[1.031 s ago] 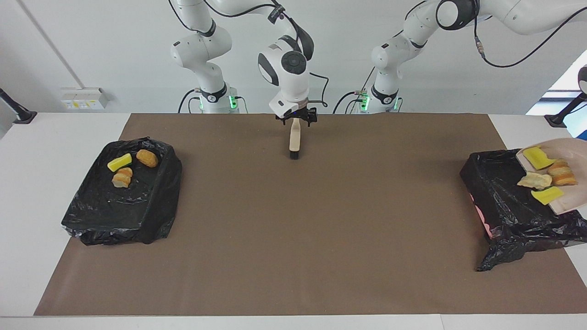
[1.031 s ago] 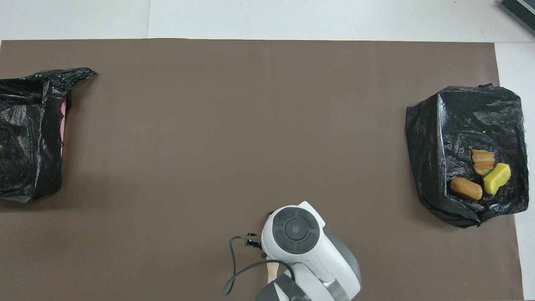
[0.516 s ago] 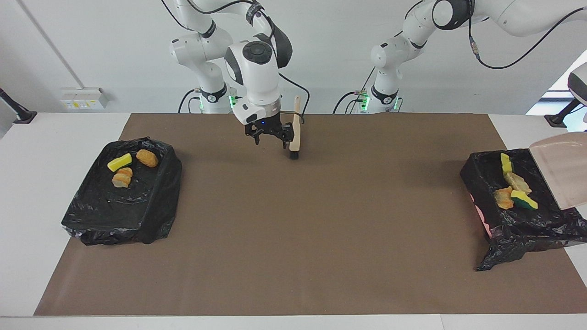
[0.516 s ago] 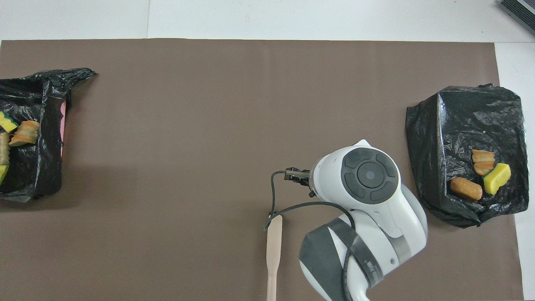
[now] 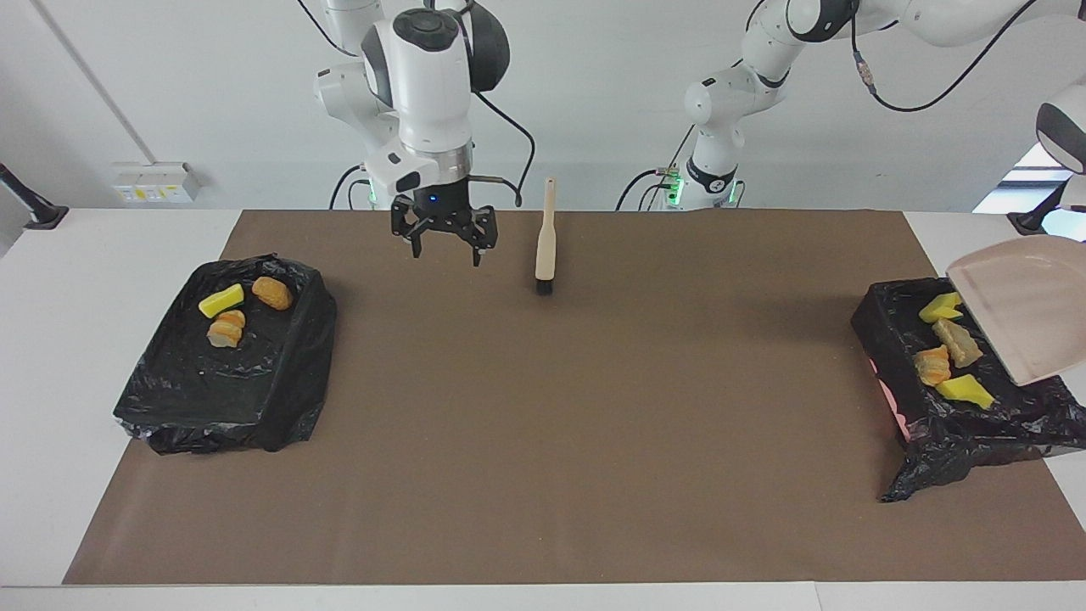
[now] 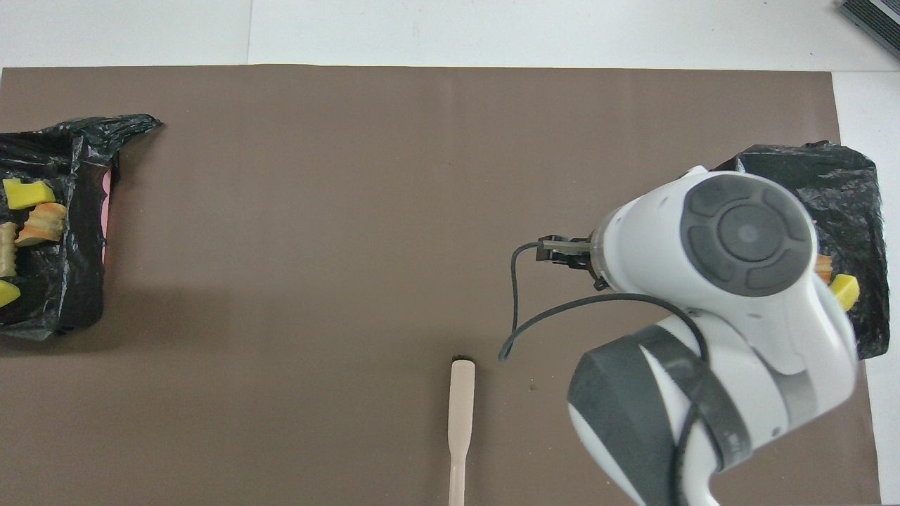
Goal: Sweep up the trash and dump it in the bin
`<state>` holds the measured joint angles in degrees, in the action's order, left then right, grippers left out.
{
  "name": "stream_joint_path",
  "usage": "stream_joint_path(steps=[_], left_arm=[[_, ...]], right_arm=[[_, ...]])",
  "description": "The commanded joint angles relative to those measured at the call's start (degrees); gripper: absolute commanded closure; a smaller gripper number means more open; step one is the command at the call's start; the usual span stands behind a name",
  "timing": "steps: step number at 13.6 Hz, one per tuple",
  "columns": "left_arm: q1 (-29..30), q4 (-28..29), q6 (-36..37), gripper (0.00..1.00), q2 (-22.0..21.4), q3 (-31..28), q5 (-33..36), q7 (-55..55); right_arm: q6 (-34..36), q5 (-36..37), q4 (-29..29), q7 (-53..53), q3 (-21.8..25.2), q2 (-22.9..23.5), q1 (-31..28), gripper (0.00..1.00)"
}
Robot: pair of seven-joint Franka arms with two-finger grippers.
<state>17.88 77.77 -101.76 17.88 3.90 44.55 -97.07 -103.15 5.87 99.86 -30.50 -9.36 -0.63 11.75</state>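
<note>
Four pieces of trash point(image 5: 948, 355), yellow, tan and orange-striped, lie in the black-lined bin point(image 5: 950, 416) at the left arm's end of the worktop point(image 5: 543, 424); the overhead view cuts this bin at its edge. Three more pieces point(image 5: 233, 310) lie in the other black-lined bin point(image 5: 225, 382) at the right arm's end, mostly covered by the right arm in the overhead view. The dustpan point(image 5: 1022, 305) hangs tilted over the first bin's edge. The left gripper lies outside both views, partly open; whether it holds the dustpan cannot be seen. The right gripper point(image 5: 444, 248) hangs over the brown mat point(image 5: 543, 475), jaws wide apart and empty. The brush point(image 5: 545, 242) stands on the mat beside it, bristles down.
</note>
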Motion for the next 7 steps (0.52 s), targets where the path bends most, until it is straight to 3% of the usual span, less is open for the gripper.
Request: stream_joint_path(steps=[1, 7], left_arm=[[-4.77, 1.59, 5.41, 1.0, -1.44, -0.56, -6.2, 6.77], [-17.5, 6.68, 14.56, 1.0, -5.05, -0.21, -19.83, 40.4]], right_arm=[[2.95, -0.51, -1.69, 5.09, -0.66, -2.26, -4.44, 0.0], [3.92, -0.86, -1.95, 5.1, -0.49, -2.8, -8.05, 0.0]])
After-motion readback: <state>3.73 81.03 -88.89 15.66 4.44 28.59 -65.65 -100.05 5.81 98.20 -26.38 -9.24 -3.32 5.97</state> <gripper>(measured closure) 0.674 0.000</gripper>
